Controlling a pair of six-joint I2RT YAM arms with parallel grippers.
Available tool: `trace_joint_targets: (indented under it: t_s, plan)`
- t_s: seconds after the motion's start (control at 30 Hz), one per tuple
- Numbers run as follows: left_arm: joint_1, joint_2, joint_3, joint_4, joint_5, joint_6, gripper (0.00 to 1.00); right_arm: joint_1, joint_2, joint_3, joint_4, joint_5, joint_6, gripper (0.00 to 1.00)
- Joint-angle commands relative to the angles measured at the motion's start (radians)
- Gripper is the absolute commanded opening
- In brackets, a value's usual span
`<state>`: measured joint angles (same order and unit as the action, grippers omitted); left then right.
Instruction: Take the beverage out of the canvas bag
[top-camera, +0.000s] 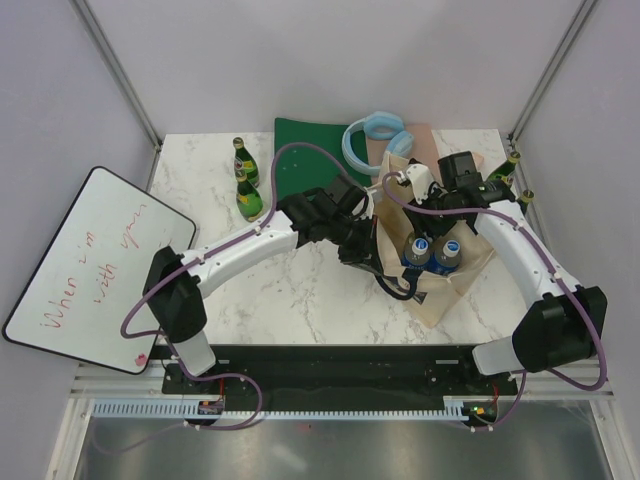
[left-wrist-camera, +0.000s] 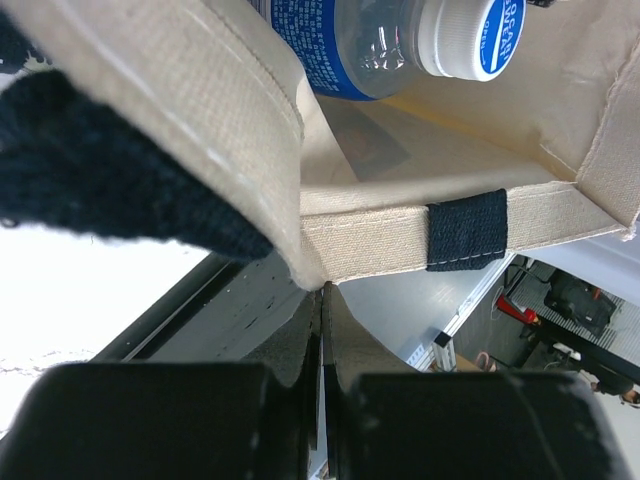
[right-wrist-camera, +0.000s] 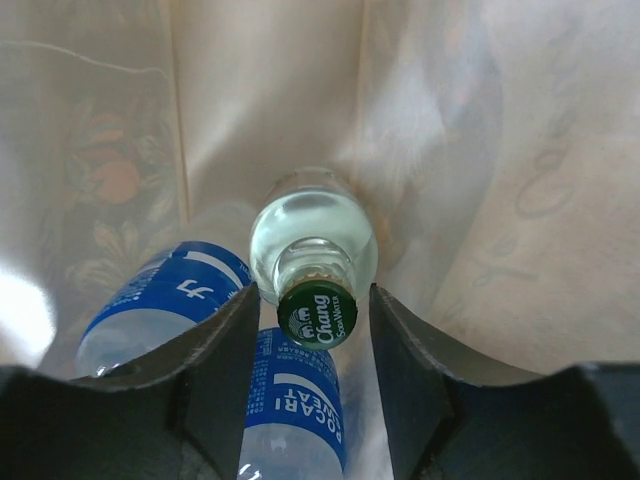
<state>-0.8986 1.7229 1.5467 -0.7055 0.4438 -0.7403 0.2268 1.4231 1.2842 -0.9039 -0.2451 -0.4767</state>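
The left arm (top-camera: 240, 245) is being held stretched out from its base at seven o'clock in the top view, reaching toward two o'clock. The left end effector (left-wrist-camera: 320, 295) is being held closed, its fingers (left-wrist-camera: 270, 350) pressed together at the rim of the canvas bag (left-wrist-camera: 400, 225). The right arm (top-camera: 520, 250) is being held raised from its base at four o'clock toward eleven o'clock, its wrist (top-camera: 462, 172) bent over toward nine o'clock. The right end effector (right-wrist-camera: 310, 300) is being pointed downward, its fingers (right-wrist-camera: 215, 350) spread well apart.
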Motion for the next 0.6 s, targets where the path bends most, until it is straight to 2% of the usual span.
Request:
trace_joint_targets:
  t_s: [0.0,0.1,0.4,0.57]
  plan:
    - [-0.002,0.017,0.035,-0.009,0.018,0.047,0.04,0.003,-0.006,-0.022,0.011,0.047,-0.011,0.53]
    - [0.000,0.017,0.033,-0.009,0.013,0.048,0.04,0.005,-0.006,-0.028,0.011,0.046,-0.011,0.46]
    - [0.001,0.012,0.033,-0.009,0.003,0.048,0.05,0.008,-0.039,0.001,0.031,-0.002,-0.016,0.14]
    - [0.003,0.004,0.039,-0.011,-0.011,0.050,0.07,0.008,-0.062,0.024,0.043,-0.029,-0.025,0.06]
